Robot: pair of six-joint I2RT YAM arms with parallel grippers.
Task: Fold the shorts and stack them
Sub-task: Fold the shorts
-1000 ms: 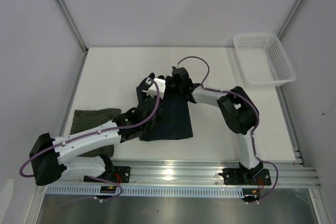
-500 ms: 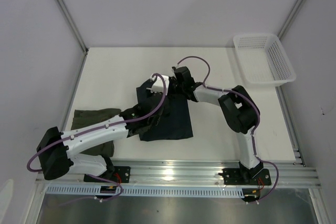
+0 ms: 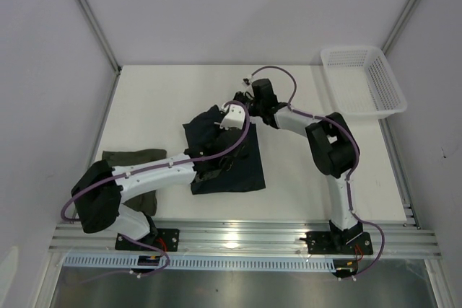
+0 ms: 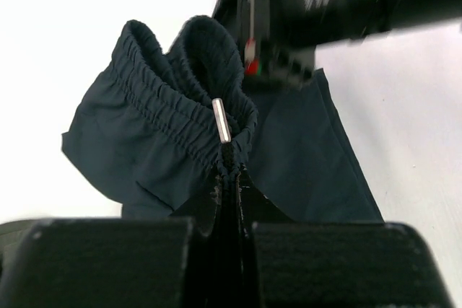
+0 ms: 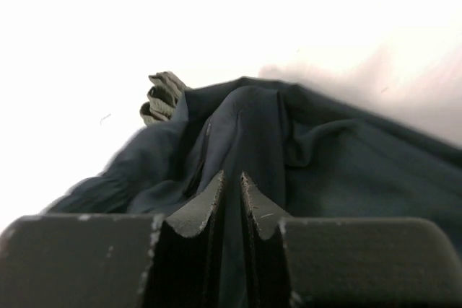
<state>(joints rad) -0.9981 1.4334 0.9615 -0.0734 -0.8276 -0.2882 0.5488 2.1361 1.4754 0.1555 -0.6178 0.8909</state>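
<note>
The dark navy-teal shorts [image 3: 231,167] lie mid-table, their far part lifted and bunched. My left gripper [image 3: 232,115] is shut on their elastic waistband [image 4: 180,117], pinching a fold by the drawstring tip. My right gripper [image 3: 249,99] is shut on another fold of the same shorts [image 5: 317,164], right beside the left gripper. The olive-green shorts [image 3: 130,167] lie folded at the left front, partly under my left arm; a bit of them shows in the right wrist view [image 5: 162,95].
A white plastic mesh basket [image 3: 361,81] stands at the far right corner. The table's front edge meets a metal rail [image 3: 289,232] holding both arm bases. Walls close the left, back and right.
The left gripper has moved to the right, the right one away from me and a little to the right, both holding the navy shorts. The cloth's far edge has lifted and bunched up around them.
</note>
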